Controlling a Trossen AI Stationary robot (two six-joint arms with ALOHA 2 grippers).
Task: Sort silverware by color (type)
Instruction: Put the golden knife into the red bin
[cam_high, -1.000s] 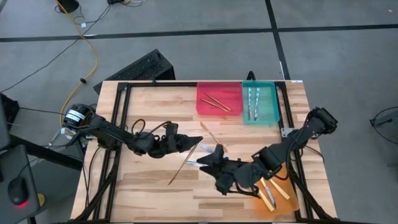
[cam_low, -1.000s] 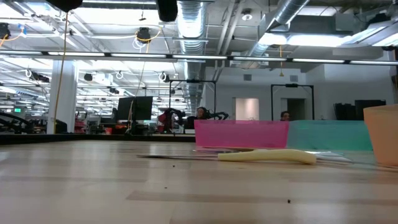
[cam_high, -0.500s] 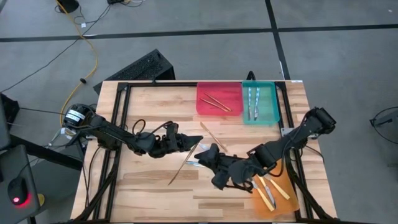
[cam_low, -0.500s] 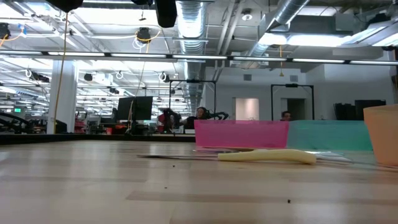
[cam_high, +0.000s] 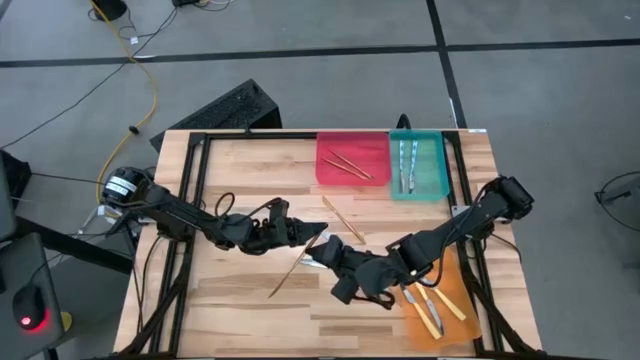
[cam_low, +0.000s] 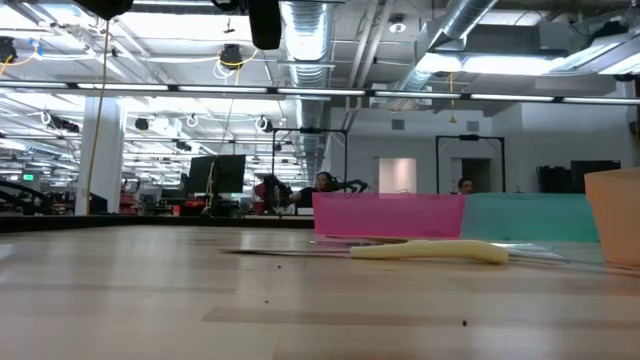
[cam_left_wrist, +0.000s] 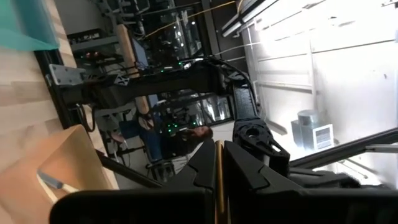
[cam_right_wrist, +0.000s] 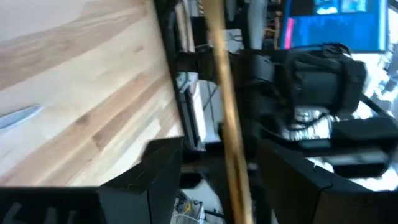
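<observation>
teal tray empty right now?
No. The high view shows light-blue-handled utensils lying inside the teal tray.

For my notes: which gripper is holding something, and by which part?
Left gripper is shut on a gold utensil, at one end. Right gripper is open, holding nothing.

Gold utensil (cam_right_wrist: 225, 118) between spread end effector (cam_right_wrist: 217, 180) fingers.

Bright overhead light, wrist views blurry.
</observation>
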